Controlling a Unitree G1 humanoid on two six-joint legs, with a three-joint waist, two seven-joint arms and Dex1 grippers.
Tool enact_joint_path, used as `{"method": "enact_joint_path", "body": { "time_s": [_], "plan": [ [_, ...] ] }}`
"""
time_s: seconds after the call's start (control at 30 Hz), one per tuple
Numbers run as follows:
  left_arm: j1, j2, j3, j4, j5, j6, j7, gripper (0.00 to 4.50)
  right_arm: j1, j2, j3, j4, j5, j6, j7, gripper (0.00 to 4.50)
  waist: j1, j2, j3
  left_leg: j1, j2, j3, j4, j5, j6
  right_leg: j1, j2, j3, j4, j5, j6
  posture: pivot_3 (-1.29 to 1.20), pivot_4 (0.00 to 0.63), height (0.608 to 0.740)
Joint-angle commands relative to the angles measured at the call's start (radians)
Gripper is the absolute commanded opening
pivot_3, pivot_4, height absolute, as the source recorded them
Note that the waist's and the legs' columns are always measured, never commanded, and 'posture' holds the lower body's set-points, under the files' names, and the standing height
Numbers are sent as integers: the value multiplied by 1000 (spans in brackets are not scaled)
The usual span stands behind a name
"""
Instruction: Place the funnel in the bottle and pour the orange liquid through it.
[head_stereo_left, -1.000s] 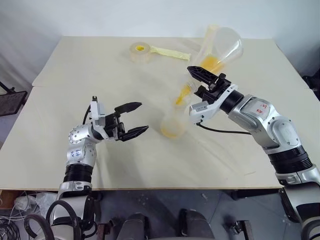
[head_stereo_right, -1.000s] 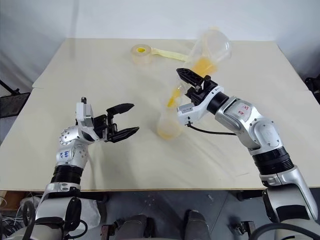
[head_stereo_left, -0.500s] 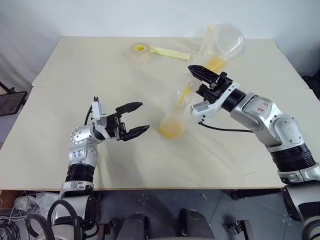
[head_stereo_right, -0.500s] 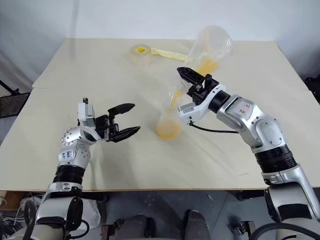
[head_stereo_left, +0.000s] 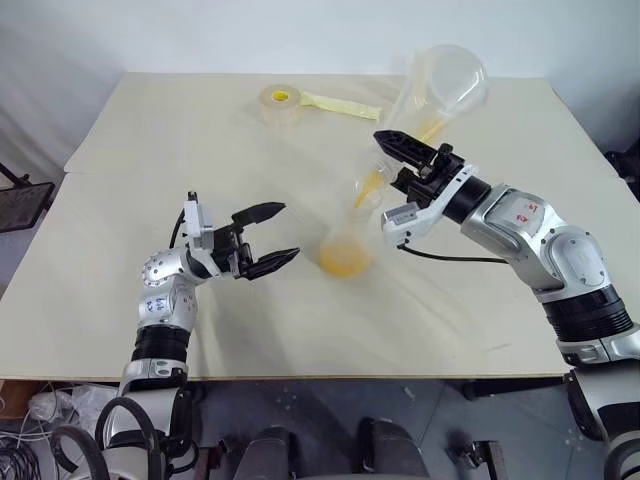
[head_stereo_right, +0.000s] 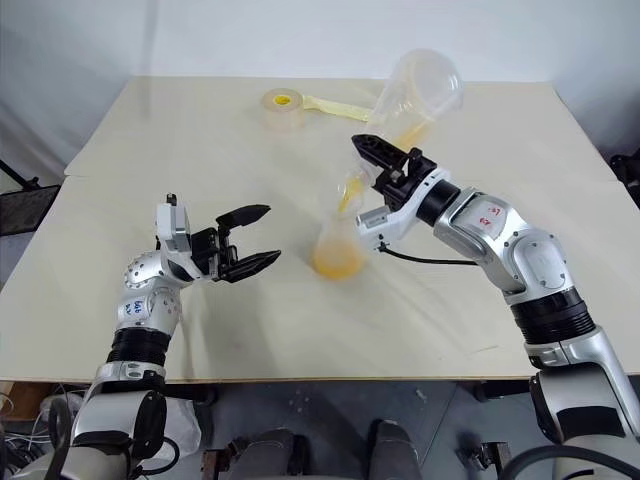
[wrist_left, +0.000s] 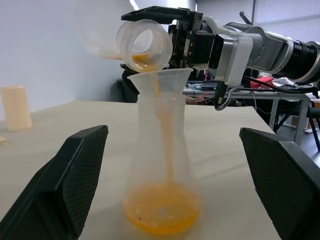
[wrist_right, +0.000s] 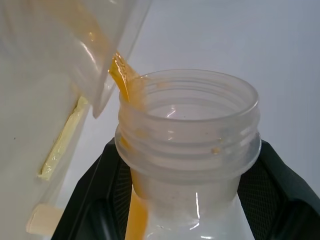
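Note:
The clear bottle (wrist_left: 161, 165) stands upright on the table between my arms, with the clear funnel (wrist_left: 159, 82) seated in its neck. My right gripper (head_stereo_left: 392, 155) is shut on the neck of a clear pouring container (head_stereo_left: 440, 90), tipped mouth-down over the funnel. A thin stream of orange liquid (wrist_left: 168, 150) runs from the container's mouth through the funnel, and a pool of it (head_stereo_left: 345, 262) lies in the bottle's base. A little still shows in the tipped container. My left gripper (head_stereo_left: 288, 232) stays open just left of the bottle, fingers (wrist_left: 75, 175) stopping short of it.
A tape roll (head_stereo_left: 281, 103) with a yellow strip (head_stereo_left: 342, 105) pulled out lies at the far middle of the table (head_stereo_left: 150, 150). A cream cylinder (wrist_left: 16, 106) stands further back. Dark floor lies beyond the table's near edge.
The tipped container holds less orange liquid than a second ago, and the pool in the bottle has grown. Both arms have kept their places.

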Motion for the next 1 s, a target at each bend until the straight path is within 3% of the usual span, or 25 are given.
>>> {"method": "enact_joint_path", "body": {
  "time_s": [0.03, 1.0],
  "plan": [
    [-18, -1, 11, -10, -14, -21, -1, 4500, -31, -15, -14, -23, 5, -7, -24, 2460, 0, 0, 0, 0, 0, 0, 0, 0, 0, 0, 0, 0, 0, 0, 0, 0, 150, 740],
    [-29, 1, 16, 2, -17, -23, -6, 4500, -77, -39, 2, 7, -61, -56, -120, 2460, 0, 0, 0, 0, 0, 0, 0, 0, 0, 0, 0, 0, 0, 0, 0, 0, 150, 740]
  ]
}}
